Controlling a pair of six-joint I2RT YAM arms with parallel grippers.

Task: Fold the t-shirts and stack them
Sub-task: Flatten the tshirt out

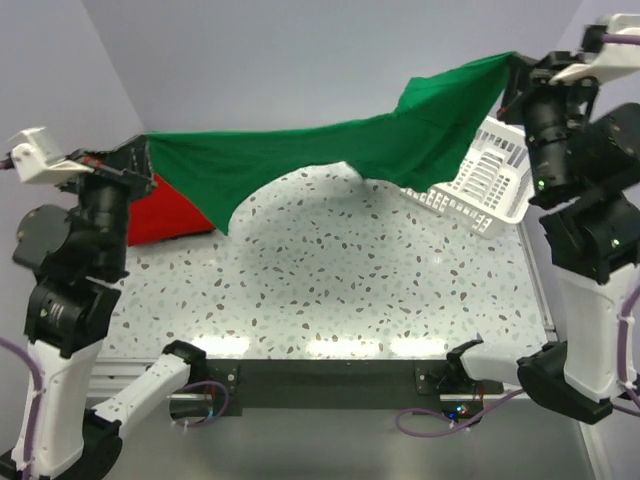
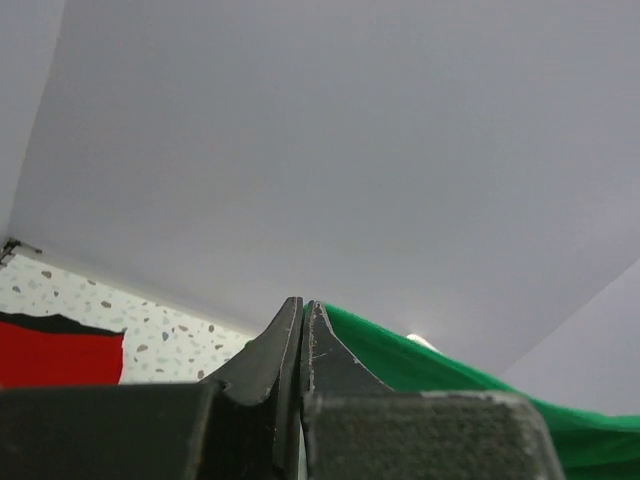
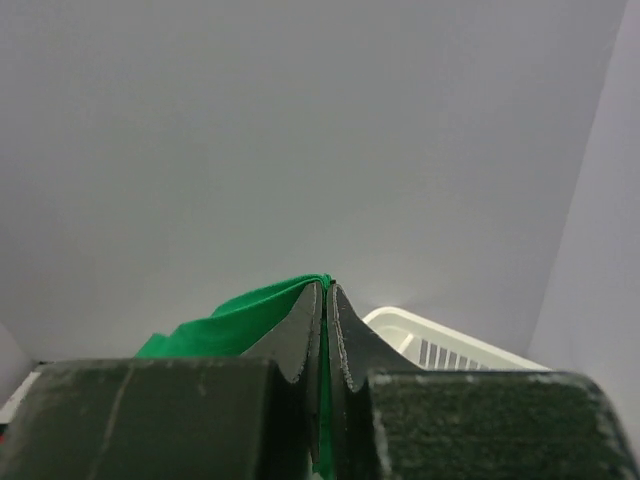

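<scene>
The green t-shirt (image 1: 340,145) hangs stretched in the air above the table between both grippers. My left gripper (image 1: 140,152) is shut on its left end; the cloth shows beside my fingers in the left wrist view (image 2: 420,365). My right gripper (image 1: 512,68) is shut on its right end, held higher; green cloth (image 3: 235,315) is pinched between the jaws in the right wrist view. The red t-shirt (image 1: 165,210) lies on the table at the far left, below the left gripper, also in the left wrist view (image 2: 55,355).
A white slatted basket (image 1: 485,180) stands tilted at the back right of the speckled table (image 1: 340,280), partly behind the green cloth; it also shows in the right wrist view (image 3: 450,345). Walls rise close behind and at both sides.
</scene>
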